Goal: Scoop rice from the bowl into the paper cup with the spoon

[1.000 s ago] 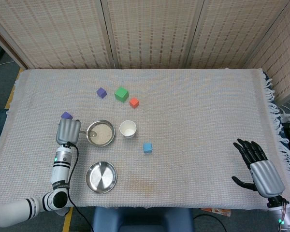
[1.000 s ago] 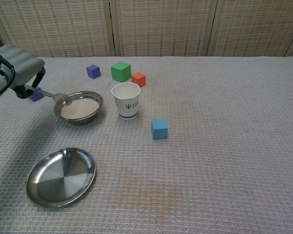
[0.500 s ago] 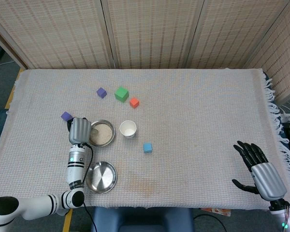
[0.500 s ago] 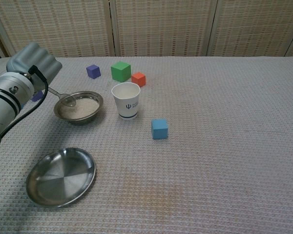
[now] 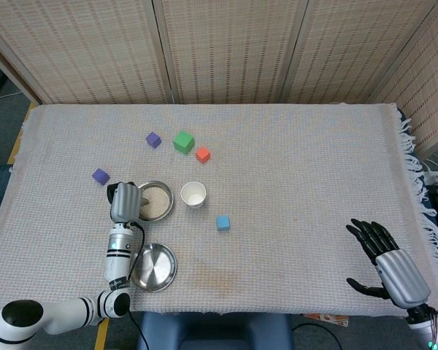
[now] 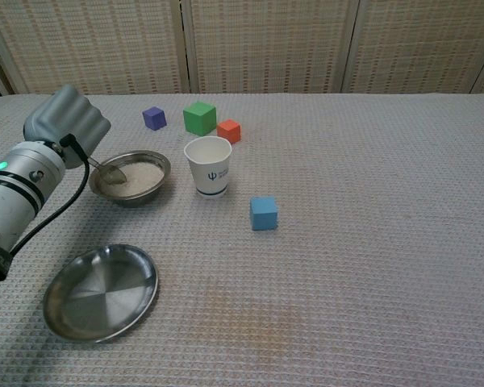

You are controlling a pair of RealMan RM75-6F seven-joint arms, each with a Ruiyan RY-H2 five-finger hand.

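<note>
From the head view: left hand (image 5: 124,202) over the left edge of the bowl (image 5: 158,198) of rice, back of the hand up, fingers tucked under and hidden. Spoon too hard to make out here. Paper cup (image 5: 193,194) upright, just right of the bowl, on the far side from the fingers. Empty metal plate (image 5: 153,267) below the wrist, partly covered by the arm. Purple cube (image 5: 100,176) up and left of the hand, near it. Second purple cube (image 5: 153,139), green cube (image 5: 182,141) and red cube (image 5: 202,154) further up the cloth, well apart from the fingers. Blue cube (image 5: 223,222) past the cup, lower right. Right hand (image 5: 383,257) far off at the lower right corner, dark fingers spread apart, holding nothing; wrist cut off by the picture edge.

From the chest view: left hand (image 6: 67,119) seen from behind, grey back blocking the fingers. Spoon (image 6: 109,168) poking out from under the hand, so gripped there, though the grip itself stays hidden. Spoon head low inside the bowl (image 6: 149,184), at the rice. Rice on the spoon or not: cannot tell. Paper cup (image 6: 209,164) just right of the bowl, inside not visible from this side. Plate (image 6: 102,292) below the arm. Right hand out of this picture.
</note>
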